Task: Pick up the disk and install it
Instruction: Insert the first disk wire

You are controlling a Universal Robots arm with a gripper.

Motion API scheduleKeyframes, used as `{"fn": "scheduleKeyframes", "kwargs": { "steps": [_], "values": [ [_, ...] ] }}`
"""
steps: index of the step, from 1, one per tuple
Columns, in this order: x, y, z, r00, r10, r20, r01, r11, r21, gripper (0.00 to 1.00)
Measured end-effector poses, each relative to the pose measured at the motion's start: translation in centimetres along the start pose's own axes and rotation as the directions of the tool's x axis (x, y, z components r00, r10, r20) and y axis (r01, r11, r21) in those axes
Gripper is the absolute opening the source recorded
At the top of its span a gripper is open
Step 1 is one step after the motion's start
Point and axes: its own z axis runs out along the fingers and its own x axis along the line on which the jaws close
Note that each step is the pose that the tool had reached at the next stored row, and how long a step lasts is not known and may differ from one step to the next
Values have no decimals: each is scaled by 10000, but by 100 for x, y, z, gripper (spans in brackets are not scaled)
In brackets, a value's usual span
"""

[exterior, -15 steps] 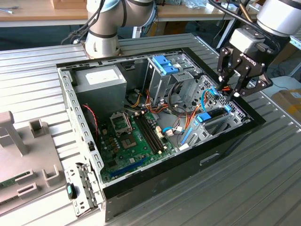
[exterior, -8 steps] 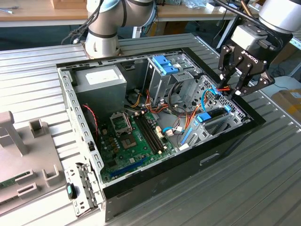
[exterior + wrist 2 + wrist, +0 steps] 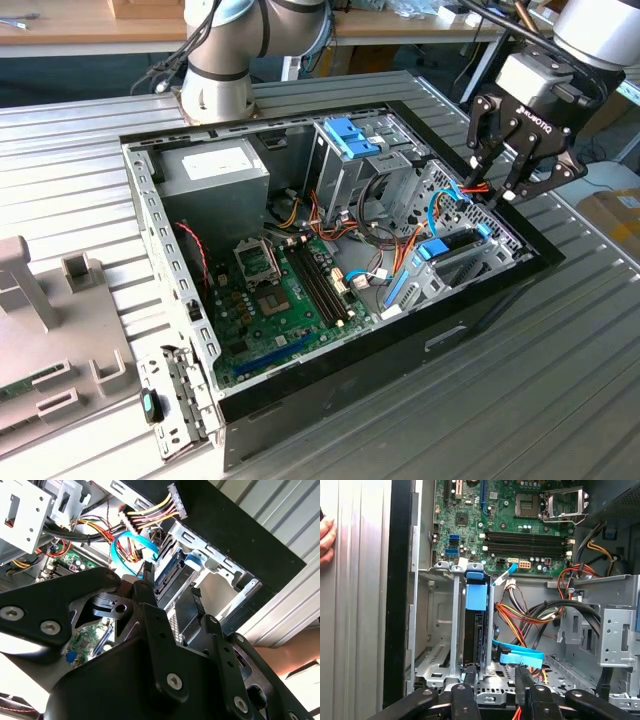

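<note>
The disk (image 3: 473, 630) stands on edge in a slot of the metal drive cage (image 3: 437, 630), with its light-blue rail end (image 3: 475, 596) at the motherboard side. In the exterior view the disk (image 3: 452, 246) sits low in the cage at the case's right end. My gripper (image 3: 494, 674) hovers just above that cage, open, with nothing between its fingers; one finger (image 3: 465, 680) is over the disk's end and the other finger (image 3: 524, 677) is beside a blue flat cable (image 3: 520, 655). My gripper (image 3: 493, 190) reaches down from the exterior view's upper right. The second wrist view shows a black finger (image 3: 145, 592) above the disk (image 3: 167, 575).
The open computer case (image 3: 470, 330) lies on a ribbed metal table (image 3: 560, 400). Inside are the motherboard (image 3: 280, 290), power supply (image 3: 215, 165), loose cables (image 3: 540, 612) and a second cage with a blue latch (image 3: 352, 135). A hand (image 3: 325, 535) rests outside the case wall. A grey fixture (image 3: 40, 330) stands at the exterior view's left.
</note>
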Motion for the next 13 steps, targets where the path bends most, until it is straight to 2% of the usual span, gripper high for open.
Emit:
{"fn": "scheduleKeyframes", "kwargs": {
  "steps": [7,11,13],
  "values": [
    [-3,-7,-1,9999,-122,-2,122,9999,-1,44],
    [-3,-19,2,9989,-470,-2,470,9989,-1,44],
    [-3,-20,1,9988,-480,-2,480,9988,-1,44]
  ]
}}
